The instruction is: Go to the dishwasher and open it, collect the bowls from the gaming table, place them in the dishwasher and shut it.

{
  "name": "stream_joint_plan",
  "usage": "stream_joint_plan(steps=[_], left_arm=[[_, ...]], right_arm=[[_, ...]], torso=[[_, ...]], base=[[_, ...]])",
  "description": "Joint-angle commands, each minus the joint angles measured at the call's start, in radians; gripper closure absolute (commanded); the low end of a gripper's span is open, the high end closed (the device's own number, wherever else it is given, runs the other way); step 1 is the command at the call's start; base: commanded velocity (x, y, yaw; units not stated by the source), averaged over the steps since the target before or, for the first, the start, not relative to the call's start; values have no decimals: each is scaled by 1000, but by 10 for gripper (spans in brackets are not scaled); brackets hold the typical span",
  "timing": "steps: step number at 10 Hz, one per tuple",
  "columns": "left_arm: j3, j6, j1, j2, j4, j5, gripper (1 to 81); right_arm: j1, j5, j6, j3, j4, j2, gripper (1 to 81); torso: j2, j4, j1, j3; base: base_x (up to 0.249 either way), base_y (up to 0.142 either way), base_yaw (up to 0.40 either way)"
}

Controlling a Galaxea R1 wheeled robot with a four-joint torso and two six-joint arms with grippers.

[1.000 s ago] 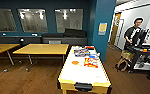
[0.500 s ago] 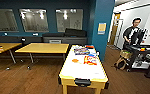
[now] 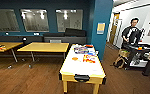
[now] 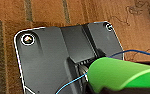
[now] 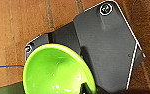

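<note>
Bowls: we see the green bowl at our right wrist, grip unclear; the orange bowl sits on the gaming table ahead.

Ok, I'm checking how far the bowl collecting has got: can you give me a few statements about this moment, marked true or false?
1. An orange bowl sits on the white-topped gaming table. True.
2. The table's top carries no boxes. False: colourful board-game boxes lie towards its far end.
3. In the right wrist view, the green bowl shows its inside, with wooden floor behind it. True.
4. A person stands to the left of the table, under the windows. False: the person stands off to the right, by the bright corridor.
</note>
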Motion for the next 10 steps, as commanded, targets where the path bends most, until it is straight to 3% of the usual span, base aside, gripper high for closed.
stream_joint_plan(steps=[1, 3, 10], left_arm=[[1, 5, -49, -12, 12, 24, 811], [1, 5, -49, -12, 11, 24, 811], [1, 2, -43, -19, 0, 22, 811]], right_arm=[[48, -37, -4, 0, -16, -2, 811], [49, -37, -4, 0, -16, -2, 811], [54, -38, -2, 0, -16, -2, 811]], torso=[[0, 0, 0, 0], [0, 0, 0, 0], [-2, 0, 0, 0]], base=[[-150, 0, 0], [-140, 0, 0], [0, 0, 0]])
